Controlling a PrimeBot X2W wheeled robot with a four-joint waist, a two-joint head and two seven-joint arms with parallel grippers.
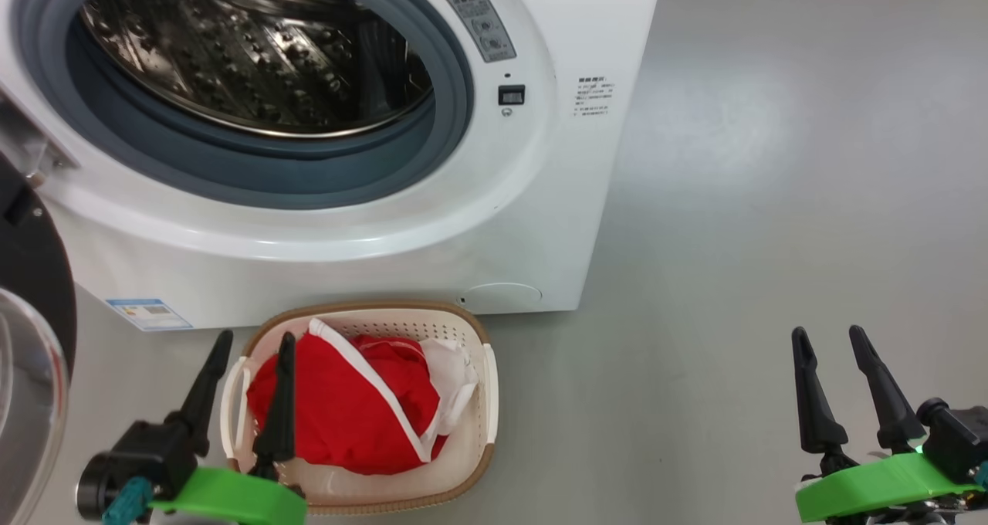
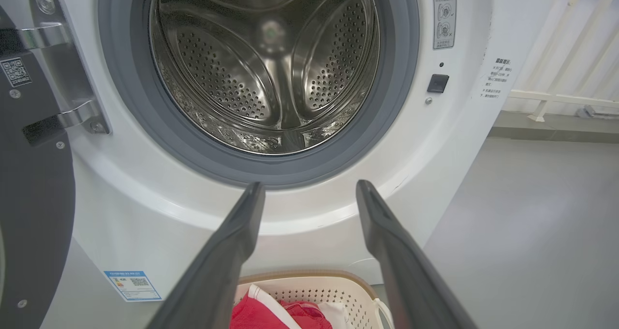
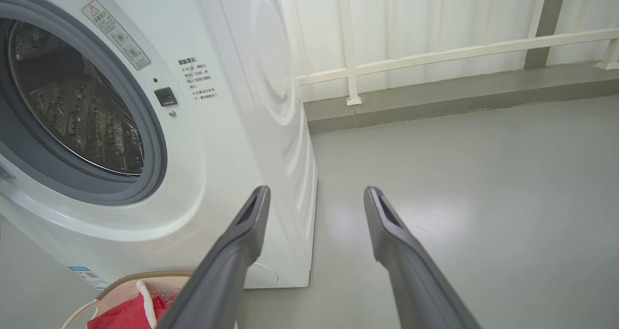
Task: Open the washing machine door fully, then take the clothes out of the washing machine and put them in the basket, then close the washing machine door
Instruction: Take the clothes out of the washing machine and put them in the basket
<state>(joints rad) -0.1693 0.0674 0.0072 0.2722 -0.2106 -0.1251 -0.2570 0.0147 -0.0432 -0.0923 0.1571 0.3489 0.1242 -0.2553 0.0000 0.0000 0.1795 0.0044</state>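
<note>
Drum [image 1: 255, 54] of the washing machine [image 1: 502, 224] gapes wide: bare steel and holes, no cloth that I can pick out. The clothes [image 1: 347, 409] are down in the basket [image 1: 370, 307], red heaped up with a white piece at its right side. The basket sits on the floor [image 1: 733, 201] just in front of the machine. So the unloading looks done to me, and closing is the step in hand.

The washing machine door [image 1: 35, 278] hangs swung out at the left, on its hinge [image 2: 63, 67]. The left gripper [image 1: 255, 338] hovers above the basket's left side, fingers spread, nothing between them. The right gripper [image 1: 827, 332] is well off to the right over bare floor, spread wide and empty too.

Next move, I reckon, is for the left arm to get round behind that door and sweep it across to the latch, clearing the basket as it goes.

Tricky, though. The door is cut off at the edge in the head view, so its outer face and free edge can't be seen. The grey seal [image 1: 309, 177] hides the drum's front lip, so a stray piece there can't be ruled out. How many garments lie in that heap, I can't tell.
</note>
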